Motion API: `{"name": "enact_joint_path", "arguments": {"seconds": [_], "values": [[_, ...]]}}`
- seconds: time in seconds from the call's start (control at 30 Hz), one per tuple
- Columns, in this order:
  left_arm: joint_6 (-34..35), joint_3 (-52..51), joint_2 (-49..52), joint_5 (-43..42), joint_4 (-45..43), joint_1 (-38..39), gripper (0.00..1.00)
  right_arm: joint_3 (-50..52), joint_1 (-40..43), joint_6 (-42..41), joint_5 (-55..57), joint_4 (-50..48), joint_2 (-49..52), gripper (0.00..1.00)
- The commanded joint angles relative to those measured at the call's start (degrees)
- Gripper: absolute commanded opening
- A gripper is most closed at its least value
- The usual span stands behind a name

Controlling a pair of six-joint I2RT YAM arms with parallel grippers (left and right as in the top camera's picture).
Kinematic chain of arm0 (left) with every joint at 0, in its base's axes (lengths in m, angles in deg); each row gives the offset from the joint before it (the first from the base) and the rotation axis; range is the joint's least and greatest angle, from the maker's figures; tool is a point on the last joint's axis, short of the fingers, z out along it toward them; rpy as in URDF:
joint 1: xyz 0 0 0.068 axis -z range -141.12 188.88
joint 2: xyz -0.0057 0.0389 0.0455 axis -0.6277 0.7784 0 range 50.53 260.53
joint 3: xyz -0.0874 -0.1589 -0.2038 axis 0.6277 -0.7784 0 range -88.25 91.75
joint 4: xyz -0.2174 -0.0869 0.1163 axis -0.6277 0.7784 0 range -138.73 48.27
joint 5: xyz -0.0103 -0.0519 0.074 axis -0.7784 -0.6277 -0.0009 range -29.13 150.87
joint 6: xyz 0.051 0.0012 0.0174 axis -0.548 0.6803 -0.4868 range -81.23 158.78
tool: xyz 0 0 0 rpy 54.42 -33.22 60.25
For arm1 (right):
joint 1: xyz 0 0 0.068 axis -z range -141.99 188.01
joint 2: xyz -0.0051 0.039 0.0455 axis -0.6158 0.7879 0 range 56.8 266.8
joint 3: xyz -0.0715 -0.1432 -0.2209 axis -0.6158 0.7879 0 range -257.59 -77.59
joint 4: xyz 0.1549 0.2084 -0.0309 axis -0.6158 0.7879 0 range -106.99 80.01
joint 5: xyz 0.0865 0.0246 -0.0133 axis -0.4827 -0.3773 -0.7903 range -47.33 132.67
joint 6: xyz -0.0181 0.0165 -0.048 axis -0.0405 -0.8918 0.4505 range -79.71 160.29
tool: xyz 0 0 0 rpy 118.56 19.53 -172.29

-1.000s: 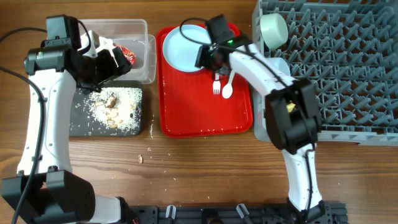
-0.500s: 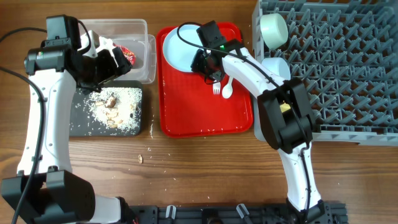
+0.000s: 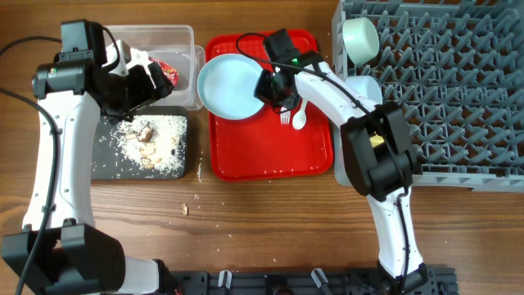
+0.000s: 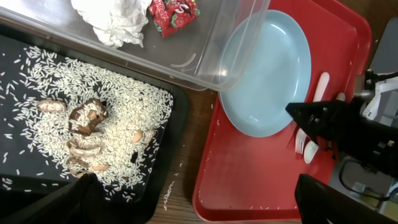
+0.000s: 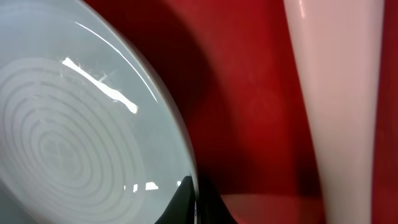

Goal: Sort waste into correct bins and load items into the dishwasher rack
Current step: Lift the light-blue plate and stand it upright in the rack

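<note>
the right end effector (image 3: 268, 88) was clenched on the right rim of the light blue plate (image 3: 229, 84). it held the plate above the left side of the red tray (image 3: 270, 156), with the plate's left edge at the corner of the clear tub (image 3: 187, 37). the white fork (image 3: 285, 117) and spoon (image 3: 300, 119) lay on the tray just right of the plate. the tub held the red wrapper (image 4: 173, 11) and the tissue (image 4: 112, 22). the left end effector (image 3: 147, 86) hovered released and empty where the tub meets the black tray (image 3: 102, 160), which carried rice and brown scraps (image 3: 147, 139). a mint bowl (image 3: 360, 37) lay on its side in the grey rack (image 3: 458, 82) on the worktop (image 3: 270, 213).
</note>
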Motion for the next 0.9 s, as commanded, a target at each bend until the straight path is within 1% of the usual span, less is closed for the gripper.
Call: {"name": "enact_joint_path", "arguments": {"seconds": [0.0,0.07,0.2,0.3,0.37,0.4,0.43,0.5,0.57,0.7,0.87], "values": [[-0.37,0.81,-1.01,0.37,0.00,-0.17,1.00,0.02,2.34,10.49,0.70,1.01,-6.32,0.05],[-0.37,0.81,-1.01,0.37,0.00,-0.17,1.00,-0.02,3.58,14.64,1.22,1.49,-10.43,0.04],[-0.37,0.81,-1.01,0.37,0.00,-0.17,1.00,-0.13,6.73,20.48,10.01,4.79,-21.44,0.04],[-0.37,0.81,-1.01,0.37,0.00,-0.17,1.00,-0.13,9.55,22.75,23.08,7.06,-30.08,0.04],[-0.37,0.81,-1.01,0.37,0.00,-0.17,1.00,-0.11,11.65,24.79,35.23,7.91,-35.26,0.04],[-0.37,0.81,-1.01,0.37,0.00,-0.17,1.00,-0.11,12.33,25.70,39.10,8.11,-36.57,0.04],[-0.37,0.81,-1.01,0.37,0.00,-0.17,1.00,-0.11,13.42,27.39,45.35,8.44,-38.40,0.04],[-0.37,0.81,-1.01,0.37,0.00,-0.17,1.00,-0.11,14.99,30.32,53.94,9.16,-40.00,0.04],[-0.37,0.81,-1.01,0.37,0.00,-0.17,1.00,-0.11,16.41,34.42,59.69,10.05,-40.17,0.04],[-0.37,0.81,-1.01,0.37,0.00,-0.17,1.00,0.42,18.84,41.42,63.17,11.93,-38.71,0.04],[-0.37,0.81,-1.01,0.37,0.00,-0.17,1.00,2.01,20.79,43.74,63.69,12.20,-35.32,0.04]]}}
